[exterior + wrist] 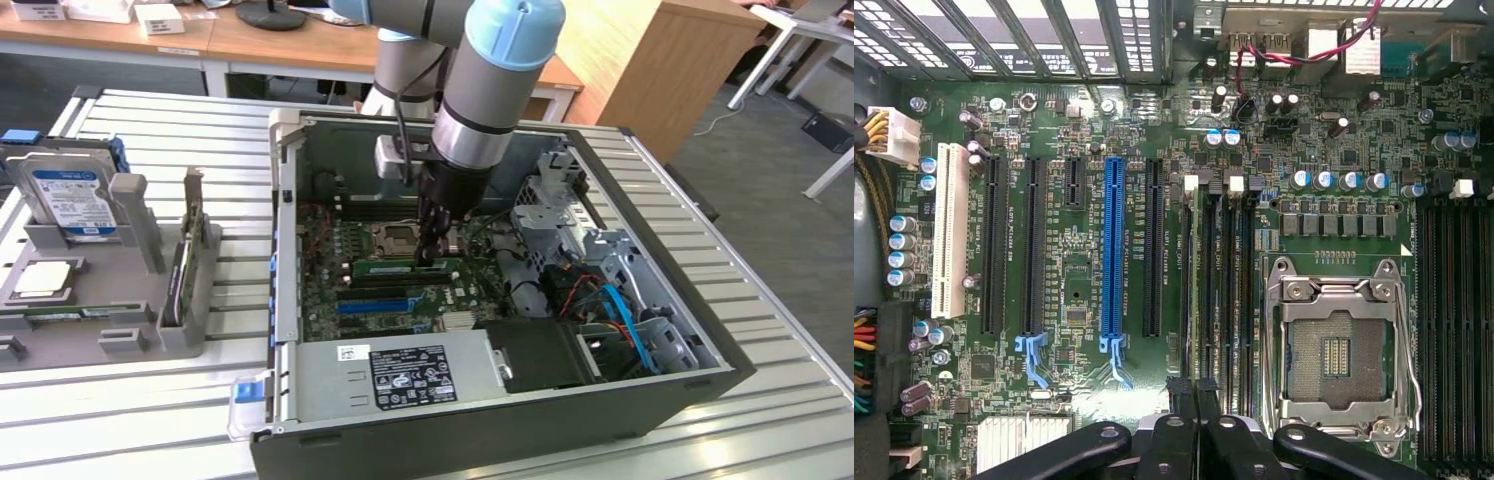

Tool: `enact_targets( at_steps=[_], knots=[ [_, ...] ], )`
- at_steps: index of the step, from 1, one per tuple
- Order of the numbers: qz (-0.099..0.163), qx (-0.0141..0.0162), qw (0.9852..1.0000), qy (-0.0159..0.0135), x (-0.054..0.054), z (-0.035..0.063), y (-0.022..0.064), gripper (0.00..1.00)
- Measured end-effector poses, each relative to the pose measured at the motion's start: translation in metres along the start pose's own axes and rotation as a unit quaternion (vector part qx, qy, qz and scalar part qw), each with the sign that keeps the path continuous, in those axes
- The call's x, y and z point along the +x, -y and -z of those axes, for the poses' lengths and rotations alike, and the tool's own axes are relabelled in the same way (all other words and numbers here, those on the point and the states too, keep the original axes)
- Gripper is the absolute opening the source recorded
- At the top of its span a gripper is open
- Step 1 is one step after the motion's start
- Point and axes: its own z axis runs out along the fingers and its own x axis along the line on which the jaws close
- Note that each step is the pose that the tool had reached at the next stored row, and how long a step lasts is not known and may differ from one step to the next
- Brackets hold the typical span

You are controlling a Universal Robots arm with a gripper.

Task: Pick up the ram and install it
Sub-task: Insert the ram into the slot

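The robot arm (470, 100) is showing thick, round, silver-grey tubes with light blue caps (514, 25) on the joints. A thin black cable (400, 130) is running down its side. The black gripper (1194, 388) has small round screws (1176, 422).

Matt black gripper (1193, 388), seemingly plastic

wooden desks (267, 45), grey floor (774, 200), slatted table (160, 420)

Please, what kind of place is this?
Probably a robotics lab: an open computer case on a slatted metal table, a hard drive in a gray fixture, wooden desks behind.
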Motion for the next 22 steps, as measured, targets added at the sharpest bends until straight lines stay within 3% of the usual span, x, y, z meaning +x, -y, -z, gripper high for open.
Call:
enact_targets(
  at_steps=[22],
  knots=[
    [0.0, 0.0, 1.0, 0.0, 0.0007, -0.0022, 0.0003, 0.12]
  ],
)
